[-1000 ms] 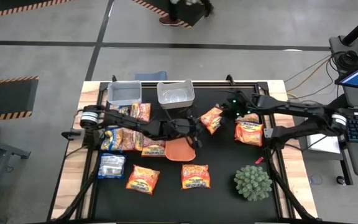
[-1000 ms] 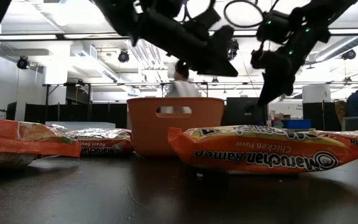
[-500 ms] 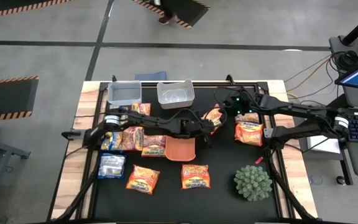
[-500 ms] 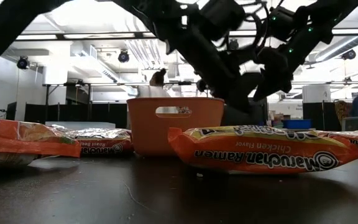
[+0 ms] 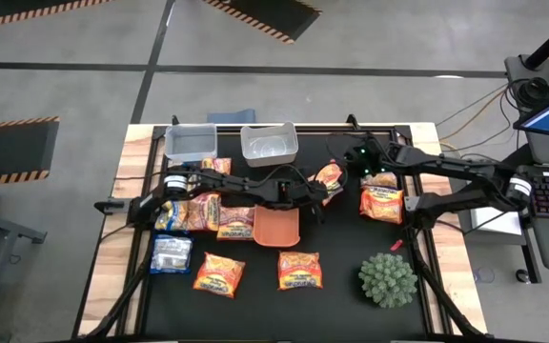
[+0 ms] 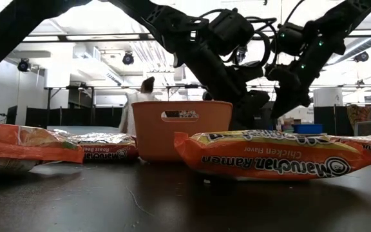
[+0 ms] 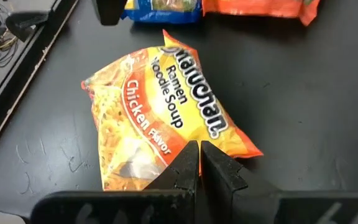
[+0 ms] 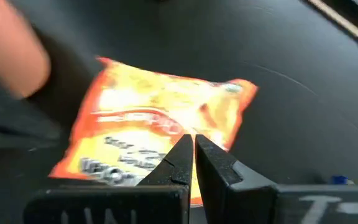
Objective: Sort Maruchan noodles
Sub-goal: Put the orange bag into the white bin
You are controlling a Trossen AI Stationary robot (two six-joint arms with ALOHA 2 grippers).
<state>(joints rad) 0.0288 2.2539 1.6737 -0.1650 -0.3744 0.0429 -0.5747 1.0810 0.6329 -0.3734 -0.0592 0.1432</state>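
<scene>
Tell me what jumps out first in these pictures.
Both shut grippers, left and right, crowd one chicken ramen packet at the table's middle rear. Orange packets scatter across the black mat, around an orange tray. A spiky green ball sits front right.

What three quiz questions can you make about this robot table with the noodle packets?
1. True or false: the left gripper is shut above a chicken-flavour packet.
2. What stands at the table's corner near the right arm? A) spiky green ball B) a bottle C) a book
3. How many grey bins stand at the table's far edge?

Key: 1 true; 2 A; 3 two.
</scene>
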